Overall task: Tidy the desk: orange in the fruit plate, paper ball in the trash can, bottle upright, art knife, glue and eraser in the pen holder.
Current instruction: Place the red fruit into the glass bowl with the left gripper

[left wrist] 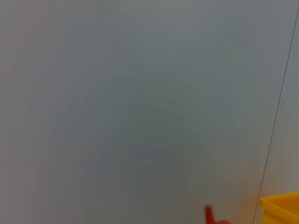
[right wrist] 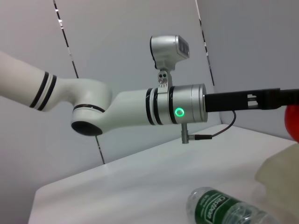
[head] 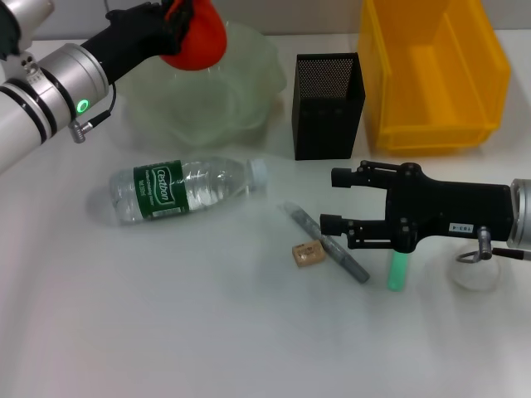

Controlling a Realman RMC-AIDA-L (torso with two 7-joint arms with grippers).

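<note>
My left gripper [head: 178,21] is opening to let go of the orange [head: 199,40] above the back left part of the pale-green fruit plate [head: 249,91]. The bottle [head: 182,189] lies on its side in front of the plate. My right gripper [head: 336,200] is open and empty, low over the table, in front of the black mesh pen holder [head: 328,104]. The tan eraser [head: 309,254], the grey art knife [head: 332,247] and the green glue stick [head: 398,270] lie just below it. The white paper ball [head: 474,275] sits partly hidden under the right wrist. The yellow trash can [head: 431,70] stands at the back right.
The right wrist view shows the left arm [right wrist: 140,107], the bottle [right wrist: 224,210], an edge of the orange [right wrist: 293,122] and the plate's rim [right wrist: 280,168]. The left wrist view shows a wall, a sliver of the orange [left wrist: 211,217] and a corner of the trash can [left wrist: 280,207].
</note>
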